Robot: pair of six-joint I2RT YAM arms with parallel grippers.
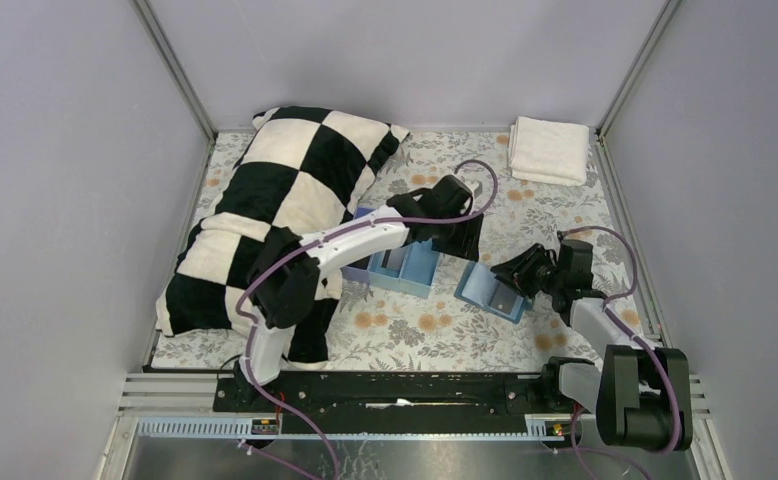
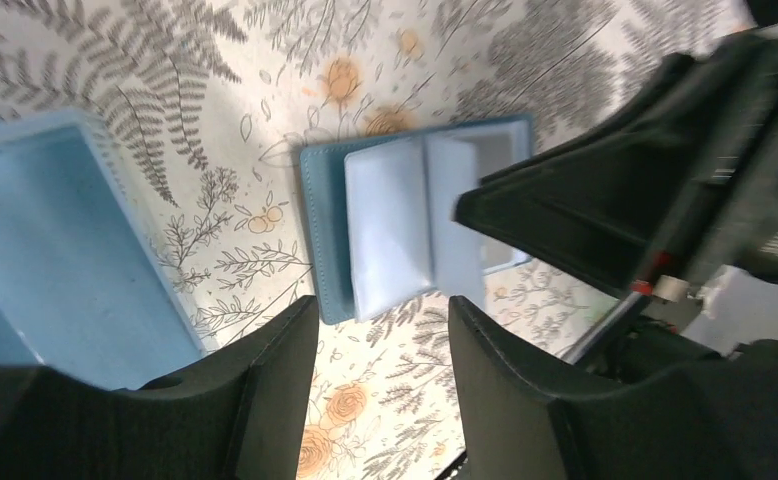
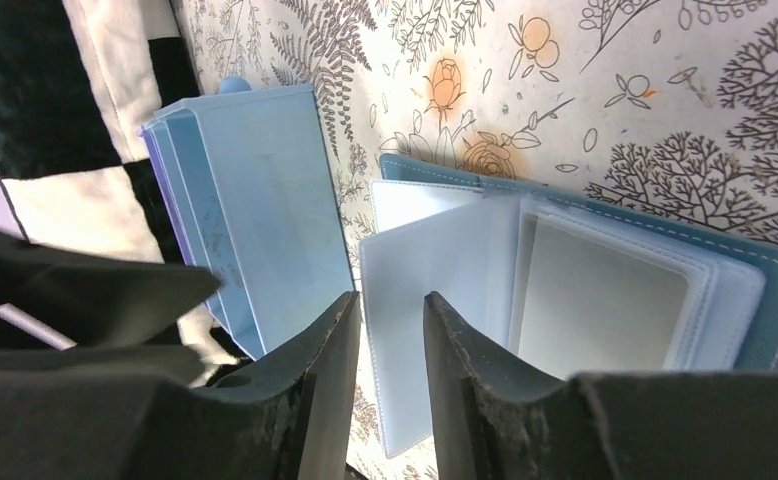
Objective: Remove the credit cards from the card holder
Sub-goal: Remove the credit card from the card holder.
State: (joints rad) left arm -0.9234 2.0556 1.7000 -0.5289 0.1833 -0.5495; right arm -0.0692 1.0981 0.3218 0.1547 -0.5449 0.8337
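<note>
1. Position. We find the card holder [image 1: 490, 290] lying open on the desk [image 1: 415, 335], at 3 o'clock of the tray [image 1: 417, 272] and just beside it. Its pale inner sleeves face up. A grey rectangle in the rightmost sleeve may be one of the credit cards [image 3: 605, 300], though we cannot confirm this through the plastic. We see no card lying loose on the desk.

2. Left hand [image 2: 383, 320]. It hovers above the holder's near edge with its fingers partly open and nothing between them.

3. Right hand [image 3: 390, 320]. It sits over the holder with only a narrow gap between its fingers. The edge of a raised sleeve leaf [image 3: 435, 300] shows in that gap. We cannot tell whether the fingers pinch it or merely stand above it.

4. Hazards (our judgement):
- The holder looks soft and light. Pulling a card while it is not pinned would drag or lift the whole wallet.
- The sleeves are stacked closely, so the fingers may catch plastic rather than a card.
- The two hands work close together, so their paths risk contact.
- The holder could be nudged against the tray at 9 o'clock.
</note>
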